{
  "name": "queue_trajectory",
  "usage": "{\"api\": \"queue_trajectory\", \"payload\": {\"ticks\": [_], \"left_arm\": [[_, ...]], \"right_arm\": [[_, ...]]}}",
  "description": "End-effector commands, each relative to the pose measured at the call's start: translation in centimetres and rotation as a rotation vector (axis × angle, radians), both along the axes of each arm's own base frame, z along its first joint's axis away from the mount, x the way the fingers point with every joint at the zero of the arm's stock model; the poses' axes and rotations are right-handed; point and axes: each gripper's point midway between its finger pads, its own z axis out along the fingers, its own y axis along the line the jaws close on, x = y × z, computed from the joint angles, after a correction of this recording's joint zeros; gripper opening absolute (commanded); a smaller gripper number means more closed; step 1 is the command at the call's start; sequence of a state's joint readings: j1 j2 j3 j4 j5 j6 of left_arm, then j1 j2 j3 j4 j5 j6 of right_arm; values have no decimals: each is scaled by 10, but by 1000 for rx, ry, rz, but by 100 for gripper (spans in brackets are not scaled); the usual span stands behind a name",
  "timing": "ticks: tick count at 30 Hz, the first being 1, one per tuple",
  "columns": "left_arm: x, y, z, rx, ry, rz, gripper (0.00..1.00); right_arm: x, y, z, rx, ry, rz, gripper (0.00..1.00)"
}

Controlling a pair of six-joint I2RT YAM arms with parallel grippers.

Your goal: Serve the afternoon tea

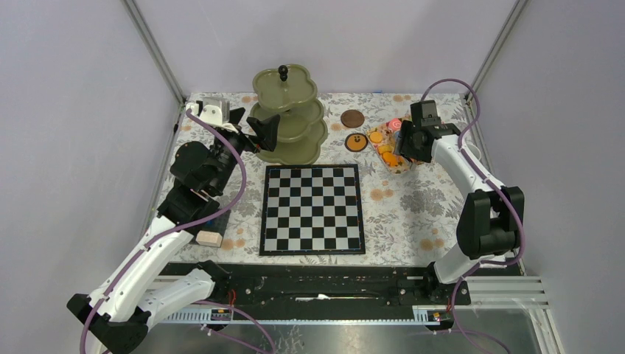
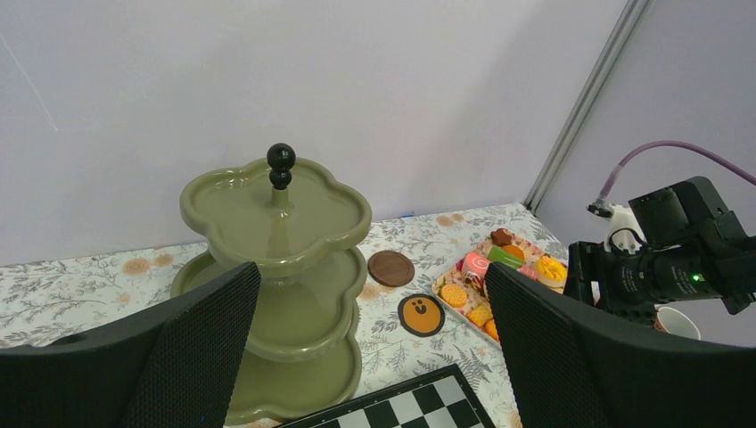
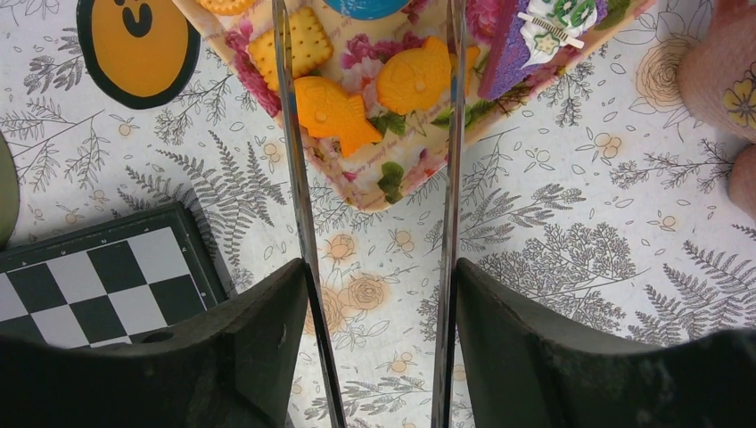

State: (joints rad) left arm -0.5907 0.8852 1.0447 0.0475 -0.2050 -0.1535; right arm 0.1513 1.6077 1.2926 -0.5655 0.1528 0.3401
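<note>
The olive-green three-tier stand point(image 1: 289, 118) with a black knob stands at the back of the table, its tiers bare in the left wrist view point(image 2: 276, 259). My left gripper point(image 1: 254, 124) is open and empty just left of the stand, its jaws wide apart point(image 2: 373, 276). A floral tray point(image 1: 390, 151) of toy pastries lies at the back right. My right gripper point(image 1: 404, 151) hovers over its near corner, holding thin metal tongs between its part-open fingers. Orange fish pastries point(image 3: 334, 109) lie between the tongs' arms. A pink-patterned cup point(image 3: 724, 80) stands to the right.
A black-and-white chessboard point(image 1: 312, 209) lies mid-table. A brown coaster point(image 1: 352, 118) and an orange smiley coaster point(image 1: 356, 141) lie between the stand and the tray. A beige block point(image 1: 209, 237) sits by the left arm. Grey walls and metal posts close in the back.
</note>
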Motion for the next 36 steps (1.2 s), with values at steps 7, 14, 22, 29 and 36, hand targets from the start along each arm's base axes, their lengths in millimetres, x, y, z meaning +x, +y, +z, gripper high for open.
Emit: {"api": "queue_trajectory", "payload": {"ticks": [7, 14, 22, 29, 36], "left_arm": [[-4, 4, 19, -29, -55, 9, 99], [-4, 2, 20, -31, -55, -1, 99], [-6, 4, 22, -34, -59, -1, 99], [-6, 3, 23, -40, -59, -6, 99], [-7, -4, 42, -80, -5, -38, 99]], "right_arm": [[31, -2, 13, -24, -80, -4, 65], [34, -5, 10, -40, -86, -10, 57], [32, -5, 1, -42, -69, -5, 46], [24, -1, 20, -15, -114, 13, 35], [10, -1, 34, -14, -151, 52, 30]]}}
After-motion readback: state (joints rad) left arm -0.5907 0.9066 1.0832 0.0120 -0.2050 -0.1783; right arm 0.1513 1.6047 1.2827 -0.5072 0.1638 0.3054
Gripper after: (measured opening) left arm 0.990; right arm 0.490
